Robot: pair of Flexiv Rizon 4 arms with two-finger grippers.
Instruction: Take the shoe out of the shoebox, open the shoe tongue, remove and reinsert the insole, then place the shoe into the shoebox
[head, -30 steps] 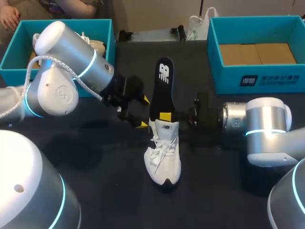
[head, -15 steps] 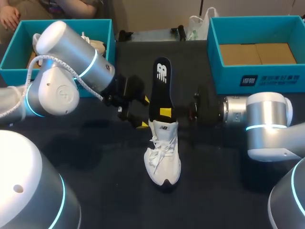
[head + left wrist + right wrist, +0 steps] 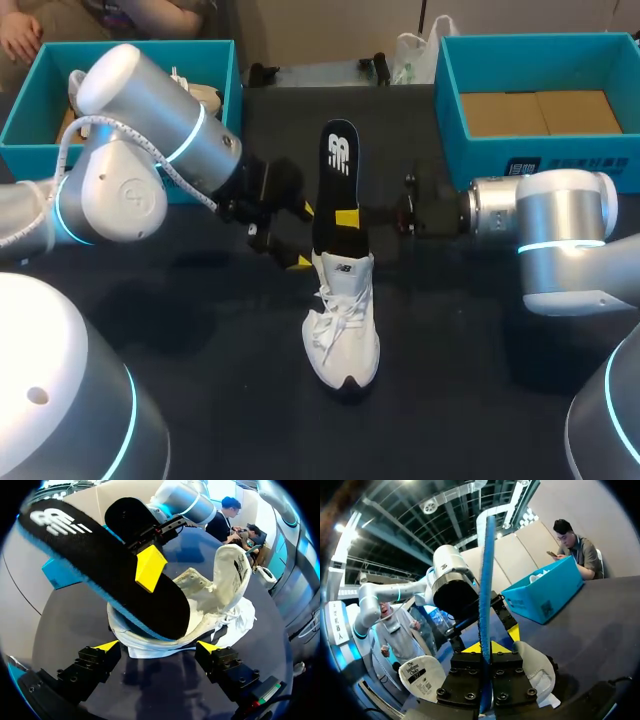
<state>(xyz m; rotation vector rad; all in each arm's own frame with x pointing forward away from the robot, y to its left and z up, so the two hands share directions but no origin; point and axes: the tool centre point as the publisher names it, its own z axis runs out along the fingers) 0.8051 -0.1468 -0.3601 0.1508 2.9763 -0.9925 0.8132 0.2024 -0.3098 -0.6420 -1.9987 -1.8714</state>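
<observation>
White sneaker (image 3: pixel 342 330) stands upright on its sole near the middle of the dark, matte table (image 3: pixel 180 330), toe toward the robot and heel toward the far edge, out of either shoebox. Its laces are loose and its tongue (image 3: pixel 232 575) is folded forward, leaving the mouth wide open.

The black insole (image 3: pixel 338 190), edged in blue, rises at a steep tilt out of the heel opening, its lower end inside the shoe and its logo end up over the table's far half.

The right gripper (image 3: pixel 346 220) comes in level from the right and is clamped on the insole partway up; the right wrist view shows the insole edge-on, pinched between its two fingers (image 3: pixel 490 648).

The left gripper (image 3: pixel 300 236) sits just beside the sneaker's heel on the left, fingers spread and holding nothing. In the left wrist view the heel lies just ahead of the gap between them (image 3: pixel 157 647); whether a tip touches it cannot be told.

A teal shoebox (image 3: pixel 28 112) holding another pale shoe (image 3: pixel 205 97) stands at the table's far left. A second teal shoebox (image 3: pixel 540 165), lined with brown cardboard (image 3: pixel 540 112), stands at the far right, well apart from the sneaker.
</observation>
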